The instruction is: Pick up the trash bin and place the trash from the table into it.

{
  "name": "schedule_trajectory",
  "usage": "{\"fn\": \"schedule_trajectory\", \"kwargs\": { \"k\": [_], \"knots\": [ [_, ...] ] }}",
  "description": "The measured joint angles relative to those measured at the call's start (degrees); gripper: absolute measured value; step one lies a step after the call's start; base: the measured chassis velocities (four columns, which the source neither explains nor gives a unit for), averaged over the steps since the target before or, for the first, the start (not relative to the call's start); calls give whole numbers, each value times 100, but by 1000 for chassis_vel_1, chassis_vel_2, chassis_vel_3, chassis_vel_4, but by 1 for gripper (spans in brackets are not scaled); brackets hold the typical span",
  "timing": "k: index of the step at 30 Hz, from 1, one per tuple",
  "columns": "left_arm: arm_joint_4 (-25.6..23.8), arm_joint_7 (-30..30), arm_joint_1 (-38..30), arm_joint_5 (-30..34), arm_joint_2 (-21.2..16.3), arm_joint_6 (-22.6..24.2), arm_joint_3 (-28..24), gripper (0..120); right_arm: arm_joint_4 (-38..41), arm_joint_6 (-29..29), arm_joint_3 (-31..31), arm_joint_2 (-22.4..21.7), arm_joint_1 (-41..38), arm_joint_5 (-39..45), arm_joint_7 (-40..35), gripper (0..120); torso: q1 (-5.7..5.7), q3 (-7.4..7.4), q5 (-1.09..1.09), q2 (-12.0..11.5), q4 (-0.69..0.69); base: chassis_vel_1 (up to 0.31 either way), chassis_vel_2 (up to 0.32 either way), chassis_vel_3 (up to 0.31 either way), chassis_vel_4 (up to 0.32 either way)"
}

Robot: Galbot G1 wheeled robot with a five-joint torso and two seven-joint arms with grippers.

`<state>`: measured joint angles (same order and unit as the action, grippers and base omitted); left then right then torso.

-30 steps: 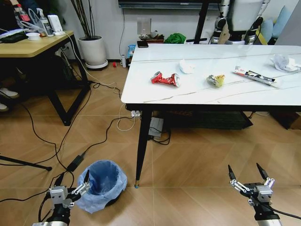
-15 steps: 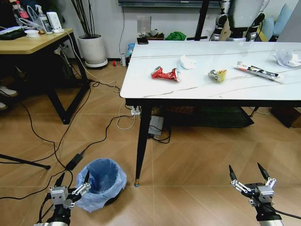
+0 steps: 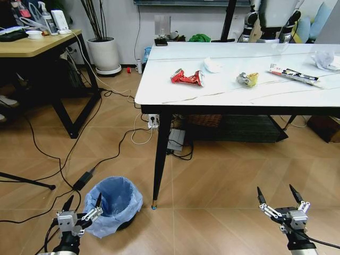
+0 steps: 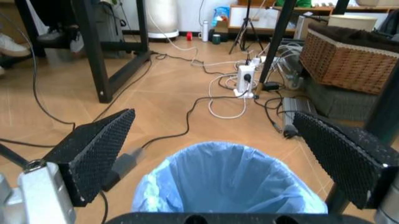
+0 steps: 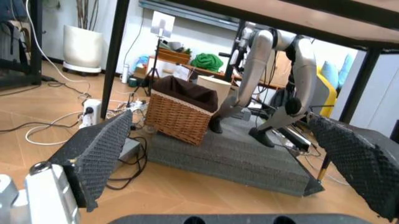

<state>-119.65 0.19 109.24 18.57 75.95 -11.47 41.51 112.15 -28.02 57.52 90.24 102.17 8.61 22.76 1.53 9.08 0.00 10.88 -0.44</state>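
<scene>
1. The table [image 3: 234, 95] has a glossy, marble-look white top and slim black legs.
2. The trash bin [image 3: 114, 204] beside the table's near leg is lined with crinkled, translucent blue plastic.
3. The crushed red can [image 3: 187, 78] on the table looks like shiny metal.
4. Finger pads [image 4: 93, 151] of the left gripper [image 4: 227, 161] are matt black and finely textured.
5. The basket [image 5: 182, 109] under the table is woven wicker.
6. The floor [image 3: 223, 180] around the table is smooth wood-look board.

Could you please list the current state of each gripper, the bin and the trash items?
left gripper: open, empty, beside the bin
right gripper: open, empty, low over the floor
trash bin: upright on the floor, lined
red can: crushed, on the table
yellow wrapper: crumpled, on the table
</scene>
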Motion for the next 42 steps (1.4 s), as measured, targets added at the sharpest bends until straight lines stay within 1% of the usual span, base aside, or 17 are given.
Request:
{"fn": "schedule_trajectory", "kwargs": {
  "k": [8,11,16,21,23,25,26,29,30,32,33,34,35,37,39,40,42],
  "knots": [
    [127,2,-32,26,-16,-6,-1,100,-38,-36,-17,44,8,0,5,100,-53,-145,0,-197,0,0,0,0,0],
    [144,2,-39,26,-16,-6,-4,100,-44,-41,-20,46,9,0,5,100,-60,-167,0,-225,0,0,0,0,0],
    [183,-5,-60,29,5,-8,-15,100,-52,-39,-21,15,-5,-1,7,100,-93,-285,0,-376,0,0,0,0,0],
    [195,-132,-71,-1,4,6,-21,100,-76,-37,-47,22,-18,-2,7,100,-114,-326,0,-439,0,0,0,0,0],
    [152,-248,-36,42,-63,156,-18,100,-120,-37,-91,66,-55,-23,8,100,-122,-332,1,-454,0,0,0,0,0],
    [142,-266,-33,57,-79,186,-16,100,-132,-38,-98,81,-64,-26,9,100,-122,-332,0,-455,1,0,0,0,0],
    [115,-349,-33,108,-165,313,-7,100,-199,-63,-146,151,-105,-53,9,100,-123,-332,0,-455,0,0,0,0,0],
    [94,-463,-53,179,-239,410,-15,100,-259,-100,-178,176,-125,-85,11,100,-123,-331,1,-454,0,0,0,0,0],
    [51,-725,-114,359,-334,680,-45,100,-353,-163,-246,188,-148,-135,23,100,-123,-327,-1,-451,-1,0,0,0,0],
    [19,-983,-184,585,-364,985,-55,100,-445,-197,-346,188,-179,-182,28,100,-122,-323,0,-446,-1,0,0,0,0],
    [19,-983,-184,585,-364,985,-55,100,-445,-197,-346,188,-179,-182,28,100,-122,-323,0,-446,-1,0,0,0,0],
    [52,-1480,-358,801,-325,1367,-70,100,-533,-214,-480,189,-225,-236,29,100,-121,-319,1,-439,0,0,0,0,0],
    [112,-1705,-472,890,-282,1494,-92,100,-579,-221,-571,189,-237,-270,30,100,-120,-317,0,-436,1,0,0,0,0],
    [147,-1800,-539,939,-254,1550,-103,100,-595,-224,-605,189,-237,-281,30,100,-120,-315,0,-433,1,0,0,0,0],
    [341,-1998,-925,1174,-184,1771,-137,100,-692,-279,-726,194,-235,-306,31,100,-117,-311,0,-425,1,0,0,0,0],
    [341,-1998,-925,1174,-184,1771,-137,100,-692,-279,-726,194,-235,-306,31,100,-117,-311,0,-425,1,0,0,0,0],
    [564,-2020,-1272,1317,-236,1894,-173,100,-749,-365,-741,195,-204,-321,41,100,-115,-307,-1,-421,0,0,0,0,0]
  ]
}}
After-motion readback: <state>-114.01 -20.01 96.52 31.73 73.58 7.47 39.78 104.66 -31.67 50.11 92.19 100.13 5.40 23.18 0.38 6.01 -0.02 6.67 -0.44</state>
